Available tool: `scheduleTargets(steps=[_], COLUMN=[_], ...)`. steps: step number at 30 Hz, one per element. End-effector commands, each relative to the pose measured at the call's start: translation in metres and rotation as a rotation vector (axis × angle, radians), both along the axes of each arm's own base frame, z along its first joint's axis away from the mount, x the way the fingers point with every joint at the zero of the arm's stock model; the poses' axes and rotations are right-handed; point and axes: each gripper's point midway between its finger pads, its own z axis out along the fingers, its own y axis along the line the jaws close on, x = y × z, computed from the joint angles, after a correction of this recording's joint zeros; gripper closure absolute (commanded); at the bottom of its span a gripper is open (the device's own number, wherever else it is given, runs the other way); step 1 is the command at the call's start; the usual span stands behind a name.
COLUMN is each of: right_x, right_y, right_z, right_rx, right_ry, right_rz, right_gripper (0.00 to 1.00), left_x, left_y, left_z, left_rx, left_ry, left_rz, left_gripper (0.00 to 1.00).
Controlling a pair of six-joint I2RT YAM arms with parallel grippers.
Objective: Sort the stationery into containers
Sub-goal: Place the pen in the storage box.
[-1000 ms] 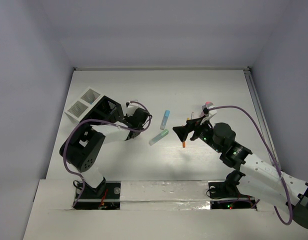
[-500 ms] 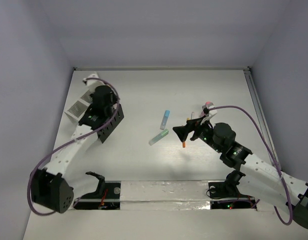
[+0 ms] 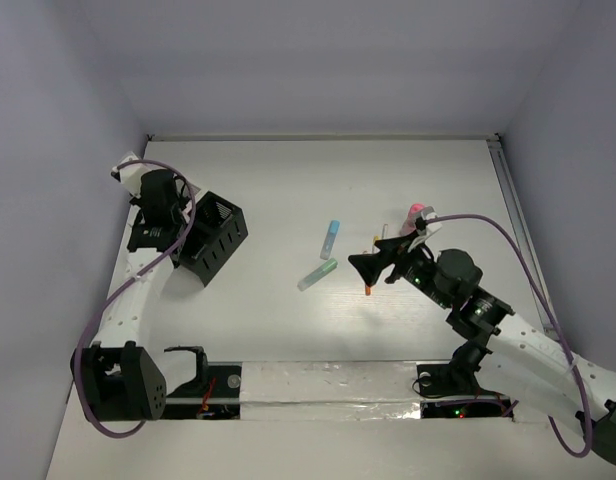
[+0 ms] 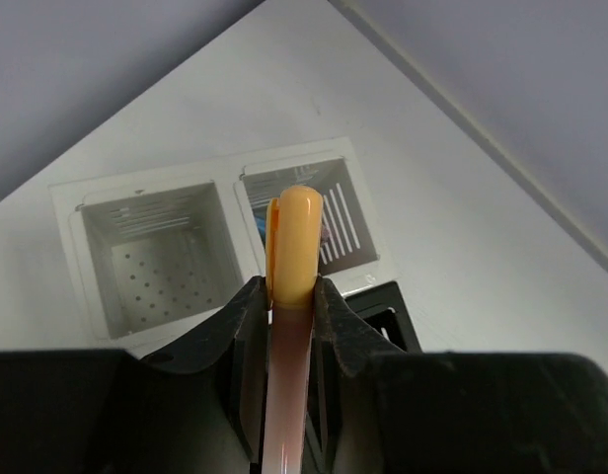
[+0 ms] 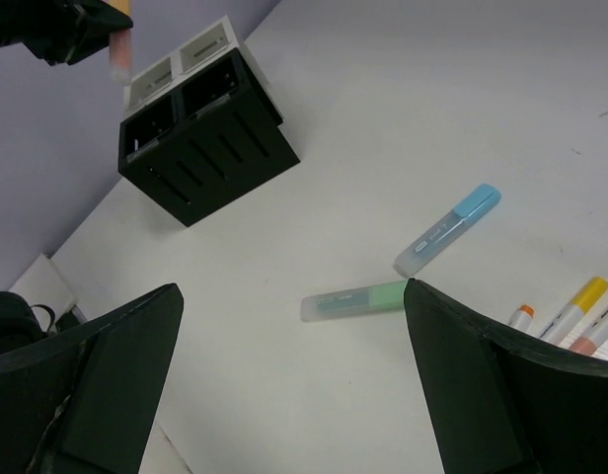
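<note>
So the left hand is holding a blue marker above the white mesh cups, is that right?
Not quite: the marker in the left hand is orange, not blue, as the left wrist view shows. It is indeed held above the white mesh cups.

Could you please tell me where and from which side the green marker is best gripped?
Probably mid-barrel, from straight above, closing across its width: the green marker lies flat, apart from the blue marker, both long sides free.
</note>
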Motion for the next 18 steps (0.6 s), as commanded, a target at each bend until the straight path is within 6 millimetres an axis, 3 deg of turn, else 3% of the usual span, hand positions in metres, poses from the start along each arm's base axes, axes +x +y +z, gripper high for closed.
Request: scheduleTargets(steps=[1, 5, 9, 18], right_x=[-0.003, -0.005, -0.009, -0.011], right_y=[0.000, 0.000, 0.003, 0.005], right_z=[0.010, 0.013, 0.015, 0.016], right_rx=[0.030, 0.041, 0.049, 0.054], right_ry=[-0.014, -0.019, -0.022, -0.022], right_rz=[0.016, 0.021, 0.048, 0.063], right_gripper=[0.00, 0.00, 0.00, 0.00], left_x=[-0.008, -0.007, -0.003, 0.002], left_y=[0.016, 0.041, 0.071, 0.096], left_z=[0.010, 0.011, -0.005, 0.003], left_rx=[0.066, 0.127, 0.176, 0.315], left_ry=[-0.012, 0.017, 0.095, 0.082], left_rz=[0.068, 0.161, 0.248, 0.317], left_gripper=[1.00, 1.00, 1.00, 1.00])
